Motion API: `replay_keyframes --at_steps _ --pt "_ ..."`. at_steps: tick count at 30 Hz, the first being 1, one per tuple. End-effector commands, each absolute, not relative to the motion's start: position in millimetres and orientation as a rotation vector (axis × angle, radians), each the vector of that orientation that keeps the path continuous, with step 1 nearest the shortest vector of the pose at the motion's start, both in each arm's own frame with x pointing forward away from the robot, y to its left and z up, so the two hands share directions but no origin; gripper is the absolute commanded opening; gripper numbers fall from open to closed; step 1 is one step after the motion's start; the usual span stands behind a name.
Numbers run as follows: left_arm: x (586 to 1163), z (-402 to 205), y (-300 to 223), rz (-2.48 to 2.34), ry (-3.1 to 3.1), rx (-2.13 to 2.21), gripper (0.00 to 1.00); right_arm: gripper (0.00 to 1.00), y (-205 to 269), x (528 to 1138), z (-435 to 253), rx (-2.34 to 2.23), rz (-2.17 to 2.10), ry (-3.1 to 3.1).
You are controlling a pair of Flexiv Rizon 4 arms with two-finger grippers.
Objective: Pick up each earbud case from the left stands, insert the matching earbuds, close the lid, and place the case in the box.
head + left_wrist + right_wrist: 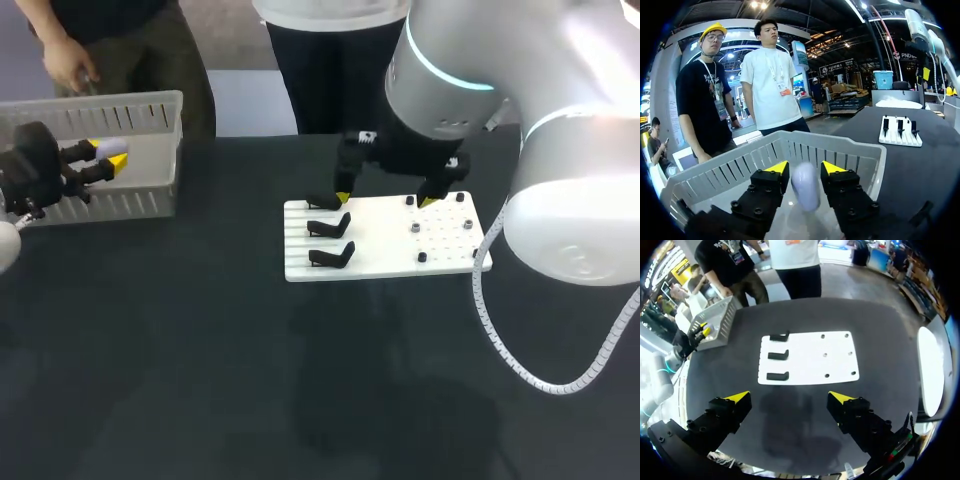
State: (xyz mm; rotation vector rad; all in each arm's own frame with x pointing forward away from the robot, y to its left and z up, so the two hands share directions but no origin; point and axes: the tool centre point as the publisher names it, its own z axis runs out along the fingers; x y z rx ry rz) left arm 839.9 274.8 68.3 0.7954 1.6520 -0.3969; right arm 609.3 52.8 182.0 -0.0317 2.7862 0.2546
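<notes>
between the yellow tips of the left gripper point(805, 169), over the inside of the box point(840, 141): one earbud case point(805, 186), pale and rounded, lid shut, standing roughly upright. both fingers stand slightly apart from it, one on each side, so the claw is partly open around the case. in the head view the same earbud case point(108, 148) is seen at the tips of the left gripper point(106, 158), level with the front wall of the box point(120, 106), at the table's far left edge; whether the case touches the box floor cannot be told.

box: white, slatted walls, open top.

well apart, toward the table's middle: one white board point(390, 252), flat on the dark table point(200, 350). on its left half three black stands point(330, 228) are set in a column, none bearing a case. on its right half a few small dark and grey pieces point(414, 228) are scattered; what they are is too small to tell.

above the board's far edge: the right gripper point(387, 198), claw spread wide, nothing held. in the right wrist view the right gripper point(790, 400) hangs high over the table, with the board point(810, 357) and the stands point(778, 355) ahead of its fingers and clear of them.
</notes>
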Motion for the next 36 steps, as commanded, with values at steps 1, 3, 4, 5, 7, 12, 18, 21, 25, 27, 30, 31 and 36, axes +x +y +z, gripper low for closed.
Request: replay_keyframes --at_steps 1,3,4,5,7,12,18,21,25,27,30,31,36 --pt "834.7 70.4 272.9 -0.361 1.628 0.747 1.00 1.00 51.7 609.5 181.8 -0.047 0.275 2.771" --pt "831.3 77.0 271.0 -0.365 1.617 0.754 1.00 1.00 49.0 608.4 184.5 -0.092 0.352 2.740" --pt "828.9 80.8 269.5 -0.370 1.608 0.757 1.00 1.00 47.6 607.8 186.0 -0.122 0.366 2.724" --pt "825.7 84.9 267.7 -0.370 1.603 0.760 1.00 1.00 46.8 607.2 187.4 -0.180 0.393 2.710" --pt "817.8 92.8 262.7 -0.379 1.594 0.763 1.00 1.00 42.9 604.2 190.5 -0.242 0.422 2.669" --pt "792.1 112.8 241.4 -0.401 1.596 0.790 1.00 1.00 32.3 600.6 199.6 -0.413 0.499 2.569" --pt "759.7 135.1 211.5 -0.430 1.599 0.802 1.00 1.00 16.9 601.9 200.2 -0.593 0.602 2.481" --pt "742.0 142.8 192.6 -0.458 1.610 0.794 1.00 1.00 7.0 604.5 196.6 -0.672 0.650 2.431" --pt "721.4 147.4 166.2 -0.493 1.637 0.785 1.00 1.00 -4.4 607.7 193.2 -0.784 0.747 2.351" --pt "715.0 148.2 157.9 -0.499 1.644 0.780 1.00 1.00 -9.6 610.1 191.7 -0.842 0.795 2.314" --pt "703.9 149.0 143.6 -0.518 1.661 0.775 1.00 1.00 -17.9 613.8 190.5 -0.920 0.855 2.254" --pt "699.6 149.1 138.7 -0.516 1.670 0.777 1.00 1.00 -20.1 614.7 190.5 -0.949 0.889 2.229" --pt "677.6 148.4 117.6 -0.546 1.705 0.747 1.00 1.00 -27.5 616.2 191.5 -0.995 0.940 2.171"
